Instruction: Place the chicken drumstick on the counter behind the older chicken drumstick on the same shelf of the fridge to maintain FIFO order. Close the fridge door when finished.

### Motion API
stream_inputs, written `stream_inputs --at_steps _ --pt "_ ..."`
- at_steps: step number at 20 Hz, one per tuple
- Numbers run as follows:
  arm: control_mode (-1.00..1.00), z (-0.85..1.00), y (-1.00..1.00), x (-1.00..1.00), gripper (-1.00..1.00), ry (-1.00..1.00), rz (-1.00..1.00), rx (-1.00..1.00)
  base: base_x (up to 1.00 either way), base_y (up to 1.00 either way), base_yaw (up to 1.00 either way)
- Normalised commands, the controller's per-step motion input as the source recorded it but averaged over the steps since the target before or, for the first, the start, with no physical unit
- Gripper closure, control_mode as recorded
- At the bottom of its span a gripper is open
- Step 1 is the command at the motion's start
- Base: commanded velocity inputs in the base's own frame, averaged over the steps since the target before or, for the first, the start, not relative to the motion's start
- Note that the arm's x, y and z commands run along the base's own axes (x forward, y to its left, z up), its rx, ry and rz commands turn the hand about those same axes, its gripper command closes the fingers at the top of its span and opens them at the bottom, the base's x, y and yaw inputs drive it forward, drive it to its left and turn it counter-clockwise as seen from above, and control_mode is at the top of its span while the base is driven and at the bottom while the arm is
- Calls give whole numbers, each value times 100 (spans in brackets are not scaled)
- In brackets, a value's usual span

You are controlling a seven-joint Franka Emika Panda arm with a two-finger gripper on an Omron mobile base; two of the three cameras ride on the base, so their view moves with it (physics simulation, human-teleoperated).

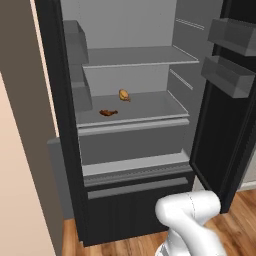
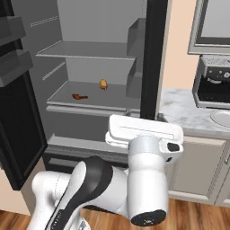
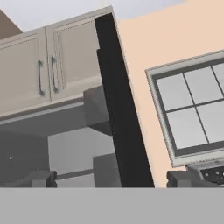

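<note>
1. Golden-orange drumstick (image 1: 124, 95) lies on the fridge's middle shelf (image 1: 150, 107), toward the back.
2. Older chicken drumstick (image 1: 108, 112), dark reddish-brown, sits on the same shelf, nearer the front lip and apart from it.
3. Fridge (image 1: 65, 125) doors stand open.
4. Claw (image 3: 109, 179) points up past the fridge edge; finger tips wide apart, holding nothing.
5. Marble tabletop (image 2: 184, 112) lies right of the fridge.

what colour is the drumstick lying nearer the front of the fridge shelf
Dark reddish-brown. The front drumstick shows best in the left base view, ahead of the golden-orange one.
</note>
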Motion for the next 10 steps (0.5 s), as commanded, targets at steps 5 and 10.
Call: stream_inputs --at_steps 5,10 --pt "-100 -50 -78 82 -100 -3 17 5 0 0 0" --pt "-100 -9 -85 81 -100 0 26 6 0 0 0"
